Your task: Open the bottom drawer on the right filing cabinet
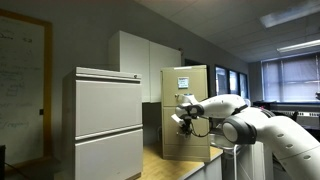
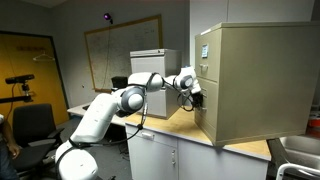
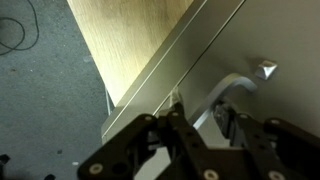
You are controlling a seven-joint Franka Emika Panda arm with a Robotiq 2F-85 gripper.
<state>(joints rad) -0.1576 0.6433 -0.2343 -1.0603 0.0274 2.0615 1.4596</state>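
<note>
Gripper at front of right filing cabinet; grey cabinet nearby.

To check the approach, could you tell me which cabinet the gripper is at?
The beige-tan filing cabinet, not the pale grey cabinet: the gripper is at its front, by a silver handle.

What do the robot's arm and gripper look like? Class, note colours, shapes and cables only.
The arm is built of glossy white, rounded segments with dark joints. The gripper is black; in the wrist view its fingers are black linkage bars. A thin black cable loops under the wrist.
</note>
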